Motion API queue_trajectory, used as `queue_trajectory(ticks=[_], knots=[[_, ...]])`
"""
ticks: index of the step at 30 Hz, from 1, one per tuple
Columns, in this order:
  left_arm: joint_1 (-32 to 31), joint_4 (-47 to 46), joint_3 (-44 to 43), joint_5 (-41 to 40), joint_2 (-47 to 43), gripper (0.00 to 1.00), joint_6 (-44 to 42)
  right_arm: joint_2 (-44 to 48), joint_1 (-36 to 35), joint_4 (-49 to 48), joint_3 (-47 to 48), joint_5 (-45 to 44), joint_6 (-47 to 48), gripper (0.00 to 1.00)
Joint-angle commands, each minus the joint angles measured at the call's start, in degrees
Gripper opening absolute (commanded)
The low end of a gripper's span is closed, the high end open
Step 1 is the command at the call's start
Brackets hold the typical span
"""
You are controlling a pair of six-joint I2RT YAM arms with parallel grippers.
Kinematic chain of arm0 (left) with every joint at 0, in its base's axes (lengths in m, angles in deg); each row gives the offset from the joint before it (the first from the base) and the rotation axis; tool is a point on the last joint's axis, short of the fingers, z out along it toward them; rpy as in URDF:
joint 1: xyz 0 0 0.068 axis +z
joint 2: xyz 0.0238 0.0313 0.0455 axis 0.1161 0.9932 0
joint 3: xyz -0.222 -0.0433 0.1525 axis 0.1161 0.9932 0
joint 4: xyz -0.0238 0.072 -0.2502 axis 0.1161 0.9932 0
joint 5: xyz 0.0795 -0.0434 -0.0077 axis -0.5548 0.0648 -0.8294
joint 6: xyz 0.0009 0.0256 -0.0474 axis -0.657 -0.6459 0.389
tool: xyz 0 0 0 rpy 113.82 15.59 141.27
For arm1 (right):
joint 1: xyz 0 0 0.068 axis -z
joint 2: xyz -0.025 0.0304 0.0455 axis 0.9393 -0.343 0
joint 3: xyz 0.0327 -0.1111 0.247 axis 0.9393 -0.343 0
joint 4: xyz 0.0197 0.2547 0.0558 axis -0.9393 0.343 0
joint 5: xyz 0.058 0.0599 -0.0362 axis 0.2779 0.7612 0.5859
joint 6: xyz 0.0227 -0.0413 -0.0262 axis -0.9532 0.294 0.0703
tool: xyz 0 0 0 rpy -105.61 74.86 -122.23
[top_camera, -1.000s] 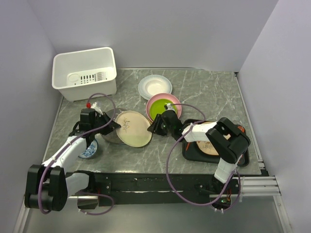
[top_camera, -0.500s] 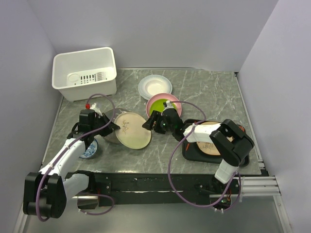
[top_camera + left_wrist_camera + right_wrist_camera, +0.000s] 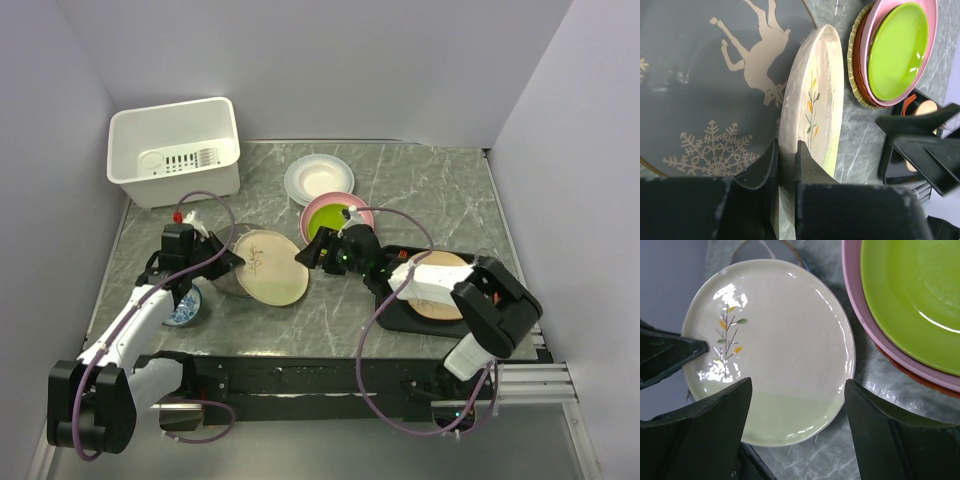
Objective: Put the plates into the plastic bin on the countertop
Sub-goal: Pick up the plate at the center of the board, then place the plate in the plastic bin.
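Gripping cream plate [image 3: 272, 268] by its rim: left tool [image 3: 786, 155] clamped, plate tilted mid-bench [image 3: 420, 190] | right tool [image 3: 797, 390] wide at opposite rim | best: lift clear, swing steadily to bin [image 3: 150, 188], far-left corner.

The right gripper [image 3: 304, 254] has spread its jaws wide beside the cream plate [image 3: 268, 266]; its elbow has swung farther from that plate.

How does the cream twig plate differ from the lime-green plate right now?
The cream plate carries a twig drawing; the green plate is plain. The left gripper clamps the cream plate's rim; nothing grips the green plate. The cream plate overlaps a grey deer plate; the green plate nests in a pink plate. Both are round and glossy.
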Motion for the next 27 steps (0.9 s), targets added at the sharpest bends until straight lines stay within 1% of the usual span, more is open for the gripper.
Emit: queue_trajectory(ticks=[1, 8, 11, 20, 27], knots=[[0.0, -3.99, -5.94, 1.32, -2.71, 0.01, 1.36, 5.13, -0.5, -2.16, -1.7, -1.07, 1.71, 0.82], [0.08, -3.11, -10.15, 0.53, -2.89, 0.01, 1.72, 11.8, -0.5, -2.6, -5.22, -1.51, 3.38, 0.84], [0.26, -1.8, -13.49, -0.35, -2.36, 0.01, 1.28, 13.83, -0.5, -2.25, -5.57, -1.43, 4.52, 0.84], [2.54, 3.74, -27.54, -3.43, 0.27, 0.01, -0.83, 18.4, -1.11, 0.39, -4.95, -2.74, 8.74, 0.86], [4.39, 4.8, -34.5, -0.97, 4.57, 0.01, -1.54, 22.97, -2.26, -0.14, -8.56, -5.02, 8.39, 0.88]])
